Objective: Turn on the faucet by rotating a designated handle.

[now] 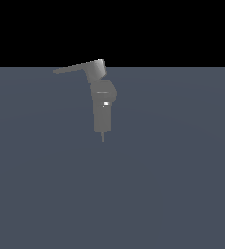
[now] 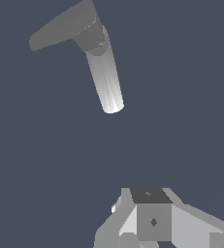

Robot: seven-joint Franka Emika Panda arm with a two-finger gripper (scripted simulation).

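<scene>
Nearest: gripper, wrist view only, partly cropped; spread or pressed together, cannot tell. Well apart beyond it: faucet, upright on bare grey floor. On top: handle, long axis pointing toward exterior view's left, untouched; approach across open floor likely needed.
</scene>
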